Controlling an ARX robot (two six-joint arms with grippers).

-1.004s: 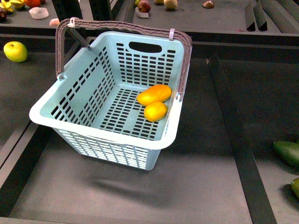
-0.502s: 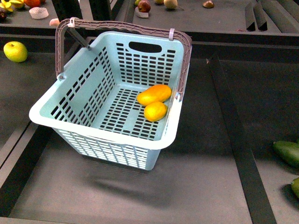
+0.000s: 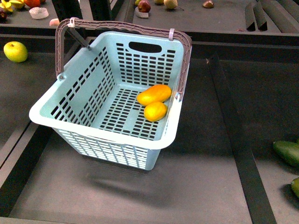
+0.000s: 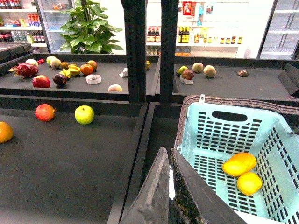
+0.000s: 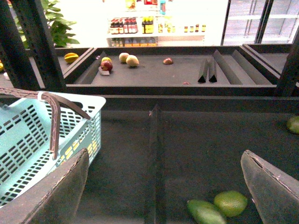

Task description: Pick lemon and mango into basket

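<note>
1. The orange-yellow mango (image 3: 154,94) and the rounder lemon (image 3: 155,111) are seen touching on the slotted floor of the teal basket (image 3: 100,133), its mauve handle (image 3: 124,27) raised.
2. Nothing is seen moved since a second ago.
3. Only in the wrist views are the grippers shown: the left gripper (image 4: 169,173), pressed closed and empty, beside the basket; the right gripper (image 5: 164,179), spread wide, near two green fruits (image 5: 218,208).

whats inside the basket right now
Inside the basket lie the mango and the lemon, touching, against its right wall. The rest of the slotted floor looks bare; the near wall hides a strip of floor.
</note>
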